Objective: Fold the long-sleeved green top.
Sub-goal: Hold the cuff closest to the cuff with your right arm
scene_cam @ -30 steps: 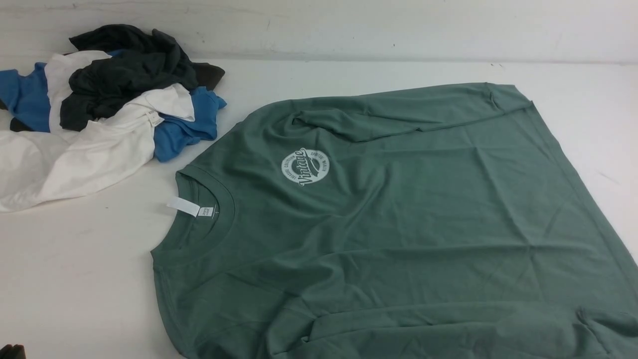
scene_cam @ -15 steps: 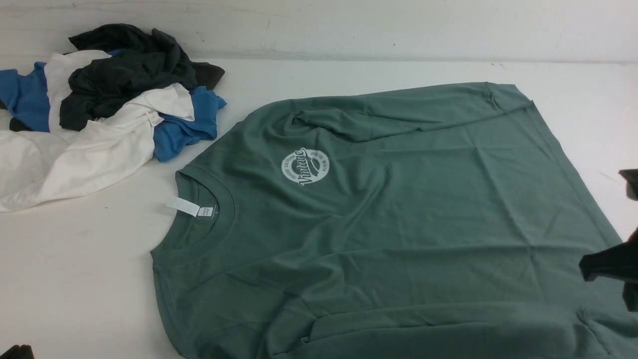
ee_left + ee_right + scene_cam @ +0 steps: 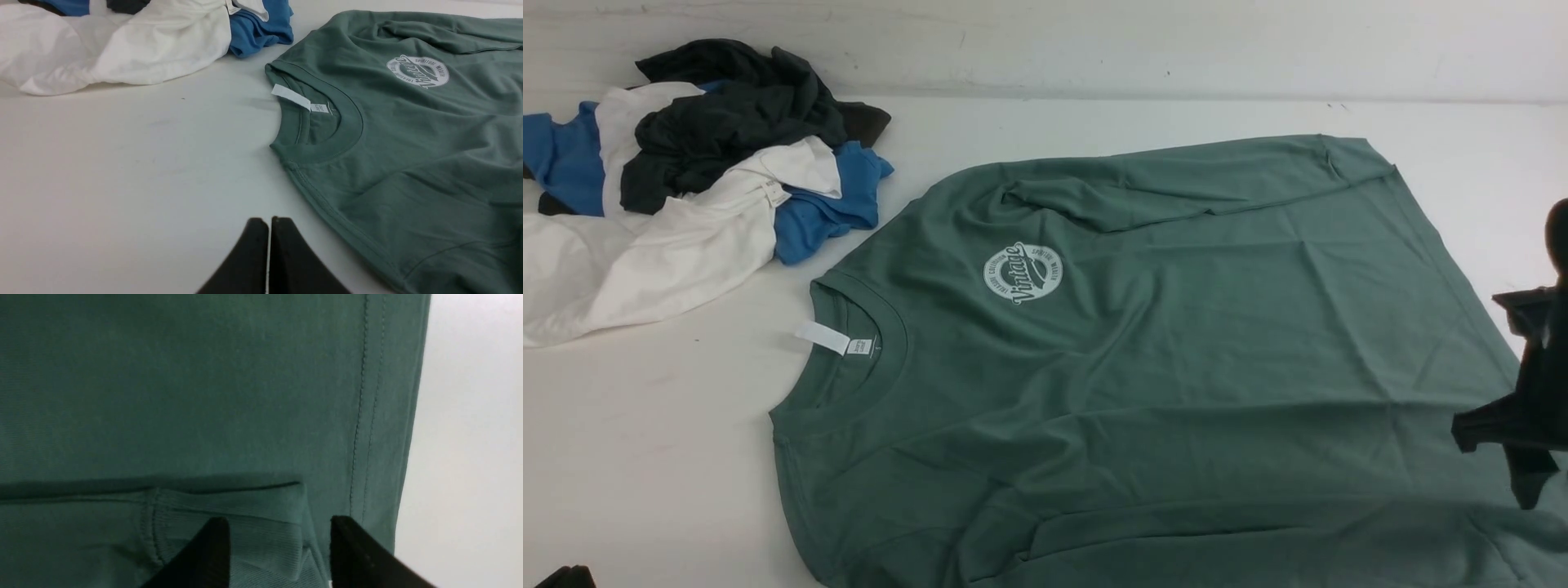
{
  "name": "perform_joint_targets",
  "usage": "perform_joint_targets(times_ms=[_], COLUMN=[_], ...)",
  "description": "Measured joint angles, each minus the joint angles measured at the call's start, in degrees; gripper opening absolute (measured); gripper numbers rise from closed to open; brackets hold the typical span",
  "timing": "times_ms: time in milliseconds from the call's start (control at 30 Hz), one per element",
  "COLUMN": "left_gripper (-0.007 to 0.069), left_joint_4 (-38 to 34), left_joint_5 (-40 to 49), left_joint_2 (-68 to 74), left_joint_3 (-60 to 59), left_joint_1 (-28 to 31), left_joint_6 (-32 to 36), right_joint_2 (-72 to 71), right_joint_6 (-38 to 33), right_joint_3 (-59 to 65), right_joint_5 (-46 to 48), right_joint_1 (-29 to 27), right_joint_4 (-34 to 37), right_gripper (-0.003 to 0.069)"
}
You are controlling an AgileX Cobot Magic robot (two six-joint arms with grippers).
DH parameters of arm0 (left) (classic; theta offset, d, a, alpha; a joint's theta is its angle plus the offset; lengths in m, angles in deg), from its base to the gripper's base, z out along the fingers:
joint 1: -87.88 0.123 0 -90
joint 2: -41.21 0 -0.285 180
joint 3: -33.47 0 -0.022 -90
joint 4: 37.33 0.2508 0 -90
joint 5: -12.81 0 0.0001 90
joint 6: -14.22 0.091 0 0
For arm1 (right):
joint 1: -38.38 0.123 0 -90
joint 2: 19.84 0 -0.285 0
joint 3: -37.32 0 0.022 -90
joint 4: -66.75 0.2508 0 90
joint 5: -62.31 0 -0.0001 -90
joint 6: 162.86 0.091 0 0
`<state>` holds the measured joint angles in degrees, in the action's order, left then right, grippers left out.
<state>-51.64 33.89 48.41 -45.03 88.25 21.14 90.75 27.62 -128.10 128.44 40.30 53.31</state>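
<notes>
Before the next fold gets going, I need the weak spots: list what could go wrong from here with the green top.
1. The right gripper stands open above the cuff, which lies on the body of the green top; closing there might pinch both layers.
2. The near sleeve is rumpled, so folding over it could leave a lump.
3. The neck tag sticks out past the collar and may stay exposed.

Bare table lies open between the garment pile and green top.
</notes>
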Motion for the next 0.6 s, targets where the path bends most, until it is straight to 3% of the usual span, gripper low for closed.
perform_joint_targets(times_ms=[133,333,467,600], left_gripper=[-0.0003,-0.0003,-0.0003,-0.0003], left_joint_4=[0.0,0.0,0.0,0.0], left_joint_5=[0.0,0.0,0.0,0.0], left_joint_2=[0.0,0.0,0.0,0.0], left_joint_3=[0.0,0.0,0.0,0.0], left_joint_1=[0.0,0.0,0.0,0.0], left_joint_6=[0.0,0.0,0.0,0.0], right_joint_2=[2.6,4.1,4.5,4.6], right_joint_6=[-1.0,-3.0,-5.1,-7.0], right_joint_3=[0.1,-0.3,-0.4,-0.4], right_joint_5=[0.0,-0.2,-0.4,-0.4], right_joint_1=[0.0,0.0,0.0,0.0], right_joint_4=[-0.5,-0.8,0.4,2.2], right_gripper=[0.0450,0.0453,0.0336,0.0144])
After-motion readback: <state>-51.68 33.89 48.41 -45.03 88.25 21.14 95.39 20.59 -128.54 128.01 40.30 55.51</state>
